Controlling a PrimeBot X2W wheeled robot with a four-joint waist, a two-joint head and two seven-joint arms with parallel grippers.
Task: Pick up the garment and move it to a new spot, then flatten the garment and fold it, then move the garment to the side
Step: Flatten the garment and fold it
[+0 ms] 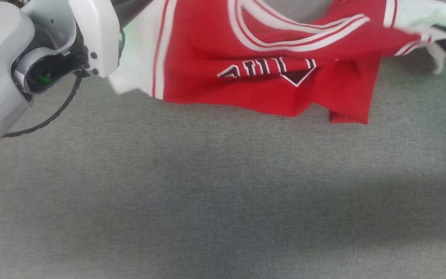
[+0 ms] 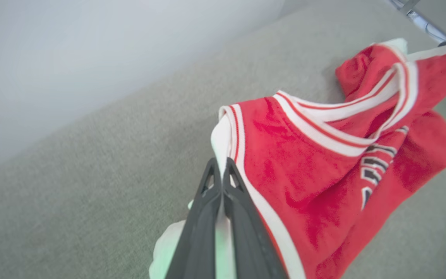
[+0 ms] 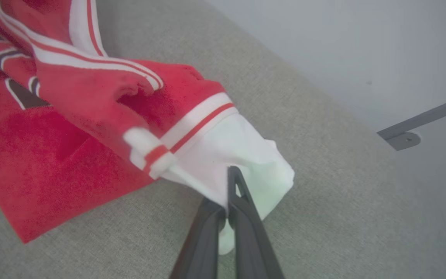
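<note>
The garment (image 1: pixel 269 46) is a red jersey with white panels, stripe trim and dark lettering. It hangs stretched between my two grippers at the top of the head view, and its lower hem droops onto the grey surface. My left gripper (image 2: pixel 220 168) is shut on the white side panel at one end; its dark fingers (image 1: pixel 132 11) are out of the head view. My right gripper (image 3: pixel 229 193) is shut on the white panel (image 3: pixel 238 155) at the other end, and it enters the head view at the right edge (image 1: pixel 441 33). The middle of the garment (image 2: pixel 304 166) sags in folds.
A grey fabric surface (image 1: pixel 223 193) spreads wide below the garment. A pale wall (image 2: pixel 91 46) runs along the surface's far side. A grey metal bracket (image 3: pixel 405 139) is fixed to that wall, and a metal bar (image 2: pixel 420 19) shows beyond the garment.
</note>
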